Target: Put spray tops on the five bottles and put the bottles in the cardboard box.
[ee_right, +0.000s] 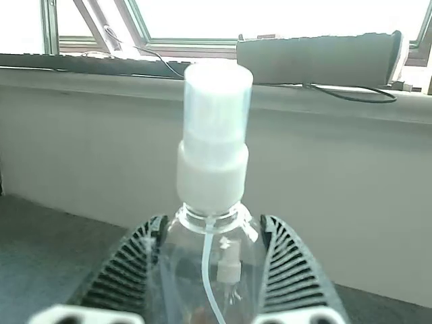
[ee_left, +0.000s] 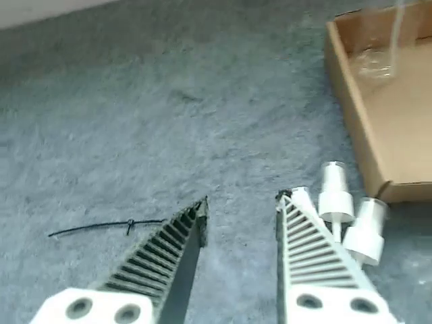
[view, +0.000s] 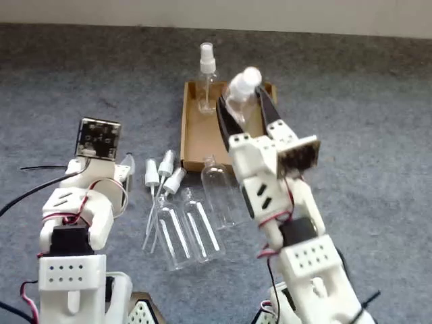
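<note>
My right gripper is shut on a clear bottle with a white spray top, held up over the cardboard box. In the right wrist view the bottle sits upright between the ribbed fingers, its spray top above them. Another capped bottle stands at the far end of the box. Three uncapped bottles lie on the carpet in front of the box, with three loose spray tops beside them. My left gripper is open well above the carpet, beside the spray tops.
Grey carpet covers the table. A thin black cable tie lies by my left gripper. The box wall is past the loose tops. Open carpet lies right of the box and far left.
</note>
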`<state>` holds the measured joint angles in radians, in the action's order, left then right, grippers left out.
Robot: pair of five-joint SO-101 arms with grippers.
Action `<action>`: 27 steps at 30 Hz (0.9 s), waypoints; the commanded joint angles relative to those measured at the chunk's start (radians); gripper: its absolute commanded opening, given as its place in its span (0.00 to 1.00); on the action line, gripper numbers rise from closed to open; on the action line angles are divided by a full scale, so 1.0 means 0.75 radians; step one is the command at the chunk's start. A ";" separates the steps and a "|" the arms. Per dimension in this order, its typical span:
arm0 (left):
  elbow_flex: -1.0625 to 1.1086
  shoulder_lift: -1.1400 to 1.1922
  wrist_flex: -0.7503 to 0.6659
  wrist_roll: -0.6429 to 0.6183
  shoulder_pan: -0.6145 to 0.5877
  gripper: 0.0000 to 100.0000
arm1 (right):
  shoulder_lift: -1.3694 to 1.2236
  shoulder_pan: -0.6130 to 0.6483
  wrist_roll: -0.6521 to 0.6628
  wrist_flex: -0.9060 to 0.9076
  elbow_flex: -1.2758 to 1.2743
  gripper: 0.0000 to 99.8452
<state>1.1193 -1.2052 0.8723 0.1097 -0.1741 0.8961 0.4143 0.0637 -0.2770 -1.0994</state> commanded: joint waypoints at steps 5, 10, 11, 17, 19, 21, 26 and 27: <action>0.210 -0.019 -0.315 -0.080 -0.177 0.16 | -0.517 0.052 -0.010 -0.357 0.298 0.00; 0.228 -0.019 -0.317 -0.080 -0.138 0.16 | -0.795 0.085 -0.010 -0.699 0.304 0.00; 0.228 -0.019 -0.317 -0.080 -0.138 0.16 | -0.848 0.085 -0.010 -0.748 0.306 0.00; 0.230 -0.009 -0.317 -0.080 -0.138 0.16 | -1.132 0.085 -0.004 -0.934 0.314 0.00; 0.230 -0.009 -0.317 -0.080 -0.138 0.16 | -1.206 0.085 -0.004 -0.987 0.332 0.00; 0.230 -0.009 -0.317 -0.080 -0.136 0.16 | -1.265 0.081 -0.008 -1.018 0.347 0.00; 0.230 -0.009 -0.317 -0.080 -0.136 0.16 | -1.413 0.087 -0.008 -1.040 0.416 0.00; 0.230 -0.009 -0.317 -0.080 -0.136 0.16 | -1.443 0.085 -0.008 -1.040 0.439 0.00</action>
<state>1.2958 -1.2052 0.6559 0.0575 -0.2969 -0.1626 0.4726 0.0637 -1.0303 -0.8554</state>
